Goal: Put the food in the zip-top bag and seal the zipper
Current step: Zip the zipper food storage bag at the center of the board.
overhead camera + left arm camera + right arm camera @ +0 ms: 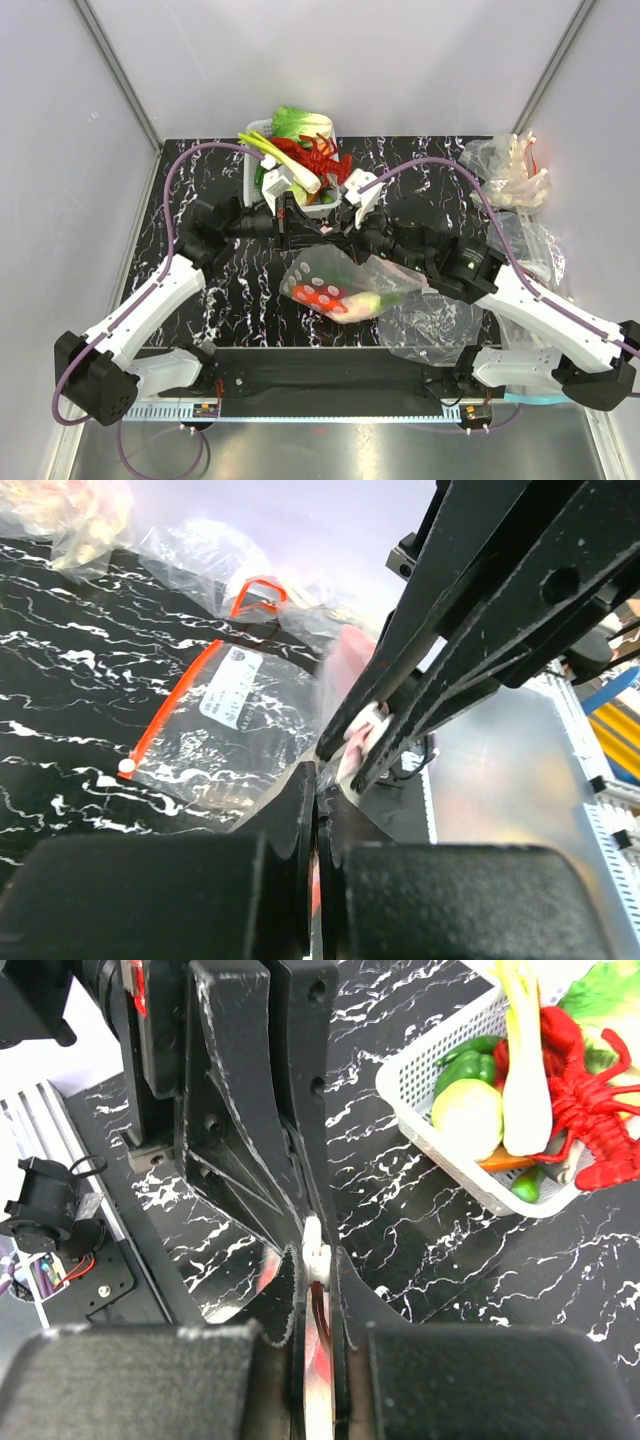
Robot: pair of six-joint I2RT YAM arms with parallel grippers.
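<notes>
**Zip-top bag** (340, 285): clear, printed with pale dots. It hangs over the middle of the black marbled table (200, 190), its mouth held up between the two arms. It sags toward the near edge. A red piece (318, 296) and a pale green piece (365, 303) show through its wall.

**Zipper** (318, 1330): a narrow red strip, seen edge-on between the right fingers. A white slider tab (313, 1255) sits just above them.

**Left gripper** (300, 226): reaches in from the left to the bag's mouth. In the left wrist view its fingers (290, 810) are pressed together, and a thin red sliver of the strip is pinched in the seam.

**Right gripper** (338, 228): reaches in from the right, tip to tip with the left one. In its own view the fingers (285, 1290) are closed to a slit on the strip, right at the slider.

**Basket** (250, 175): white mesh, at the far side of the table, just behind the grippers. It holds:
- a pale green cabbage (300, 122)
- a green-white leek (280, 158)
- a red lobster (325, 155)
- a green pepper (470, 1050)
- a pale round piece (470, 1115)

**Other bags:**
- a crumpled clear bag with pale contents (510, 170), at the far right
- a plain clear bag (430, 325), near the right arm's base and beside the hanging bag
- a flat clear bag with an orange-red edge strip (215, 715), lying on the table
</notes>
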